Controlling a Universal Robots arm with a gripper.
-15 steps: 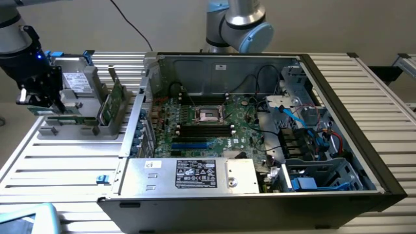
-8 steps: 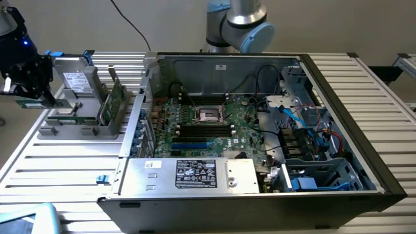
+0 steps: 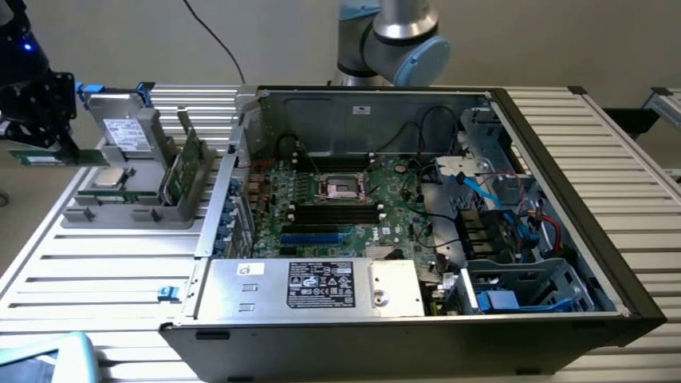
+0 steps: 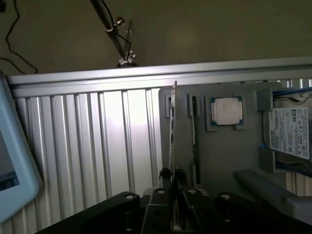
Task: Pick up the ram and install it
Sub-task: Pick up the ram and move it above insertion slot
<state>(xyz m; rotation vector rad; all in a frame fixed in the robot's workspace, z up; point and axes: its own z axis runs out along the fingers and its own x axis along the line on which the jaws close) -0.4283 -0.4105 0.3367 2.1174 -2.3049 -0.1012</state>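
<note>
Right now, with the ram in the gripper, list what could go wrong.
1. The gripper pinches the ram across its thin board, so it may tilt or slip during the carry.
2. The holder lies close beside the ram, so a sideways swing may clip it.
3. The black slots lie deep in the case near cables, so a tilted ram may miss them or snag.

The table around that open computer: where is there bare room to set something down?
Bare slats lie on the table in front of the gray parts tray, on the exterior view's left of the computer case, and along that view's right of it. Crowded: the tray itself and the case's inside, full of cables.
</note>
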